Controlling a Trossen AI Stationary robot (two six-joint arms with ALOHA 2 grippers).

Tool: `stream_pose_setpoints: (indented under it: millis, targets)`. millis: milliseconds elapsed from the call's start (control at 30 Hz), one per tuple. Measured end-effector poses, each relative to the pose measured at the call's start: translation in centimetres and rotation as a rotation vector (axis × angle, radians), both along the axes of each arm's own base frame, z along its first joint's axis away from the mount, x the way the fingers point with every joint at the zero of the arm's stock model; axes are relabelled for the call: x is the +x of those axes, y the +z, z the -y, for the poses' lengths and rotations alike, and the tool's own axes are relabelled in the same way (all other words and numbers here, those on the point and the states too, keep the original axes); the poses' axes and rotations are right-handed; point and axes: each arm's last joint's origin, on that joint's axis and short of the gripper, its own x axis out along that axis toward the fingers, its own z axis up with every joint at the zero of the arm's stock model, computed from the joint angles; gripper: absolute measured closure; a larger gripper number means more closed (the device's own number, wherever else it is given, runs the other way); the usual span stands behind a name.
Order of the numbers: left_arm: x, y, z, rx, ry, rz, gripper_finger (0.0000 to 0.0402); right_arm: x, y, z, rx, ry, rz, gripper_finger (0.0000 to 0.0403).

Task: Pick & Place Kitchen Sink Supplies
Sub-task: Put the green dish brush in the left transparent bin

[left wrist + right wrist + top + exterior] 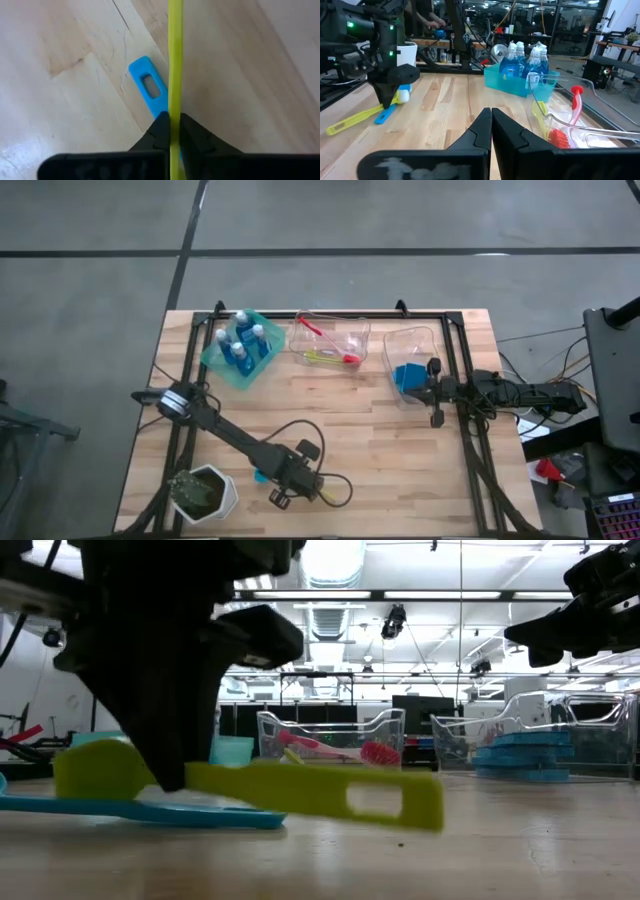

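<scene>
My left gripper (288,483) stands near the table's front edge, shut on a yellow-green long-handled brush (300,790). Under it a blue brush (149,88) lies flat on the wood. My right gripper (491,119) waits shut at the table's right side (432,388), holding nothing. Bottles of blue liquid (243,340) stand in a teal bin at the far left. A pink brush (315,328) and a yellow-green one lie in a clear bin, and blue sponges (407,377) sit stacked in another clear bin. My left gripper pinches the yellow-green brush's thin handle (175,107) between its two fingers, nearer the head than the slotted free end (385,802). The fingers come steeply from above and lie across the handle. The brush slants, its head (95,768) raised; whether the slotted end touches the table, I cannot tell.
A white pot with a green plant (205,492) stands at the near left corner, close to my left arm. The three bins line the far side. Bare wood (380,460) stretches between the bins and the front edge.
</scene>
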Motion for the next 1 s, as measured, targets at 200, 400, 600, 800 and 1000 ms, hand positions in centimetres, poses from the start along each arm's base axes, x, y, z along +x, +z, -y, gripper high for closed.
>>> stream_pose_setpoints:
  millis: [200, 400, 600, 800, 1000]
  targets:
    - [-0.1, 1.5, -0.4, 0.005, 0.012, 0.034, 0.0380, 0.0, 0.0, 0.0, 0.000, 0.000, 0.000, 0.0394]
    - [-0.5, 3.6, -1.5, 0.136, 0.063, 0.064, 0.0382, 0.0, 0.0, 0.0, 0.000, 0.000, 0.001, 0.0394]
    - [-0.4, 5.8, -3.5, 0.268, 0.153, 0.182, 0.0378, 0.0, 0.0, 0.0, 0.000, 0.000, 0.000, 0.0394]
    - [-0.2, 7.5, -6.0, 0.403, 0.170, 0.246, 0.0380, 0.0, 0.0, 0.0, 0.000, -0.001, 0.000, 0.0394]
    - [0.3, 8.7, -9.0, 0.627, 0.177, 0.278, 0.0384, 0.0, 0.0, 0.0, 0.000, 0.000, 0.000, 0.0394]
